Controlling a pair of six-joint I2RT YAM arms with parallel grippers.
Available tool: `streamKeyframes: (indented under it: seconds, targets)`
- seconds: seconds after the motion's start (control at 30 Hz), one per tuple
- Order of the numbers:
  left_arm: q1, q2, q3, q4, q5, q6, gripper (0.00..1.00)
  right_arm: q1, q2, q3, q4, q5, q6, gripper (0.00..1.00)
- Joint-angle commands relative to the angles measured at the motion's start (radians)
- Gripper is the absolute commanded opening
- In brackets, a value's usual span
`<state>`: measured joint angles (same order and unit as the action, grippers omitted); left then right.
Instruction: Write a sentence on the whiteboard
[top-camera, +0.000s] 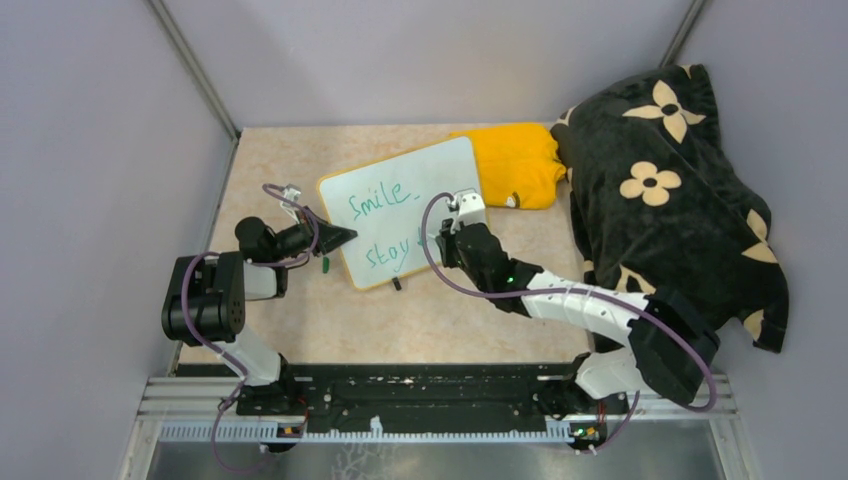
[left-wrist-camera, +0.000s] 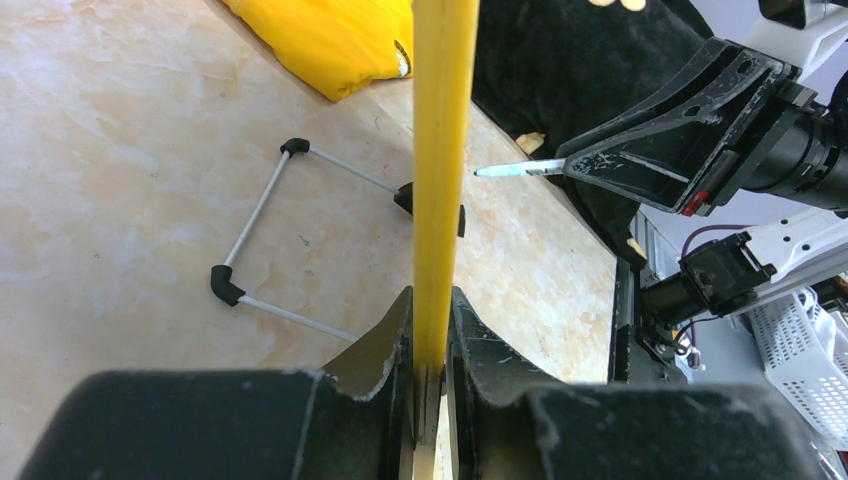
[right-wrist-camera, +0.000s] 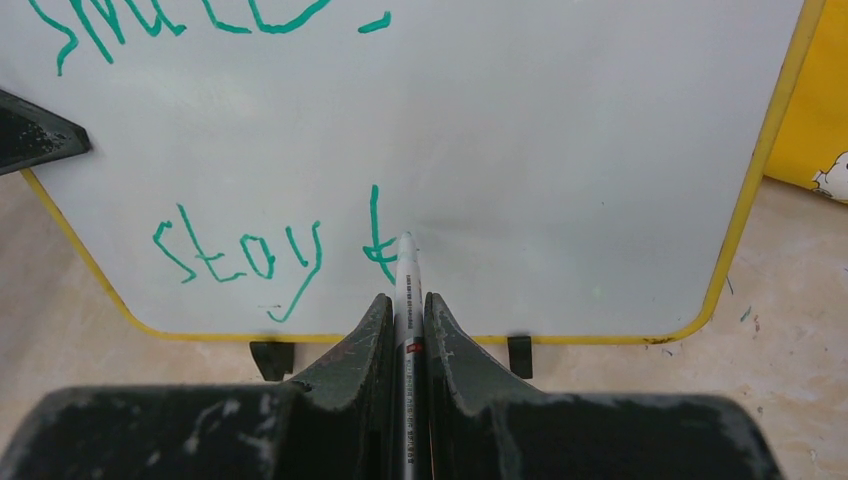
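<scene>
Marbled beige tabletop (top-camera: 450, 320), grey walls around. Near its middle, wire stand (left-wrist-camera: 260, 210) behind it: whiteboard (top-camera: 425, 180), stiff, light and glossy, likely to skid under pen pressure; best pinched at the yellow rim. Green sentence (right-wrist-camera: 240, 250) unfinished, "Smile" over "stay" plus one begun letter. Left gripper (left-wrist-camera: 430, 295) clamped on the rim's left edge, steadying. Right gripper (right-wrist-camera: 405, 300) clenched on marker (right-wrist-camera: 405, 265), tip at that letter. Beyond: yellow cloth (top-camera: 520, 165), black flowered blanket (top-camera: 670, 180).

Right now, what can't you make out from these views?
Right wrist: the top line of the sentence is cut by the upper frame edge.
Top: the right gripper and marker cover the lower line's end.
Left wrist: the whiteboard shows edge-on in the left gripper; its face is hidden.
</scene>
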<state>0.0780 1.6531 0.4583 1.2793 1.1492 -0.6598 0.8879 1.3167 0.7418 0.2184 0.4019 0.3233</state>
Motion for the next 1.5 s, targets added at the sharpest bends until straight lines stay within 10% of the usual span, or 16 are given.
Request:
streamKeyframes:
  seconds: [0.0, 1.47]
  targets:
    - [-0.012, -0.009, 0.02, -0.001, 0.018, 0.019, 0.2, -0.006, 0.016, 0.053, 0.035, -0.006, -0.007, 0.0]
    - [-0.012, -0.006, 0.021, -0.002, 0.017, 0.019, 0.2, -0.017, 0.017, -0.043, 0.036, -0.007, 0.046, 0.0]
